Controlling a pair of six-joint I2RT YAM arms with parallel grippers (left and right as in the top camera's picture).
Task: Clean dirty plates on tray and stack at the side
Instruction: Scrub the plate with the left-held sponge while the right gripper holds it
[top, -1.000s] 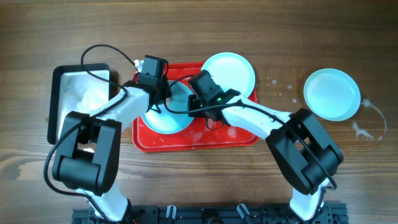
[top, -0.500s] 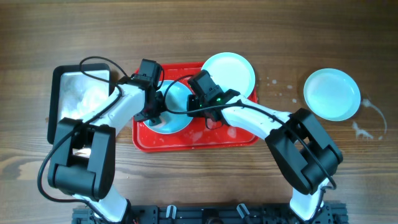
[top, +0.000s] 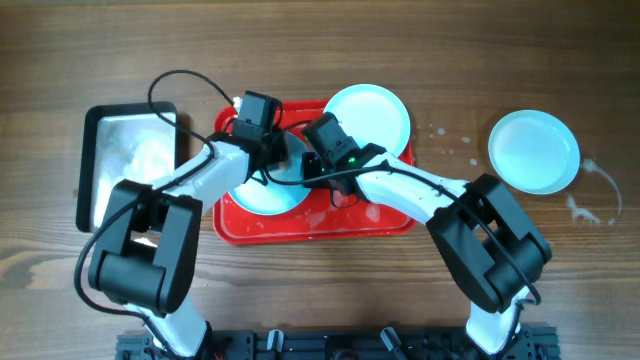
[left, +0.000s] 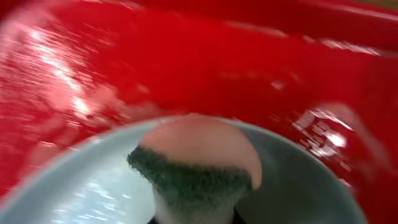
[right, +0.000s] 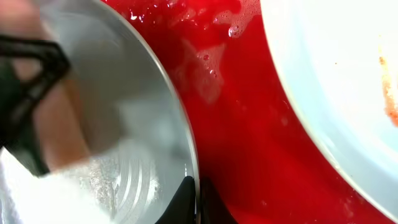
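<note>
A sponge is gripped in the left hand and pressed on 1 soapy plate in the red tray, its rim pinched by the right hand.

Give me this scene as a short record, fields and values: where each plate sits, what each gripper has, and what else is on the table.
red tray: centre of table, wet
plate one: on the tray's left half, under both grippers
plate two: at the tray's far right corner, reddish smear on it
plate three: off the tray, on the table to the right
left gripper: shut on sponge, over plate one
right gripper: pinching plate one's rim
silver pan: left of the tray
</note>
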